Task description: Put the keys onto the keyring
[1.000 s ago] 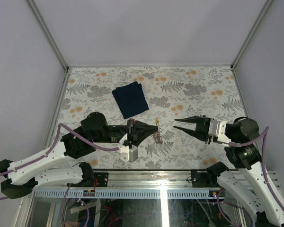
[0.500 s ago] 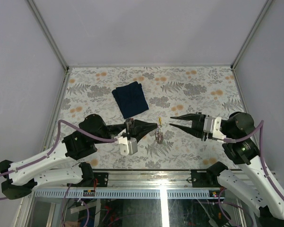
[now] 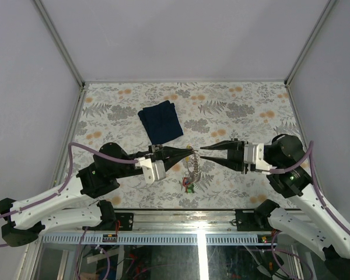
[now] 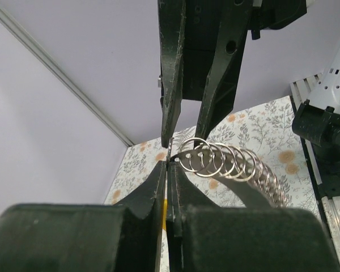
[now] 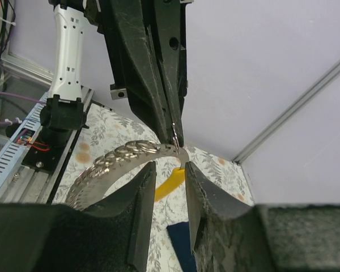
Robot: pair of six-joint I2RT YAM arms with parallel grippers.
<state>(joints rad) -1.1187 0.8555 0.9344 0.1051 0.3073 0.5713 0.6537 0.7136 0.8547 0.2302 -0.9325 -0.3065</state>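
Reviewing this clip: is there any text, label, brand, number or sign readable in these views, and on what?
No text can be read in any view.
Yellow key tag: no print visible on the face that shows.
Ring chain: bare metal, no stamp visible.
Cable duct and the electronics below it: any markings are too small to read.

Left gripper (image 3: 192, 153) and right gripper (image 3: 203, 150) stand tip to tip at frame centre. The keyring (image 3: 192, 166) and keys (image 3: 188, 185) dangling below them block passage there. A navy cloth (image 3: 160, 121) occupies upper centre. Bare floral table (image 3: 251, 111) lies open at upper right.
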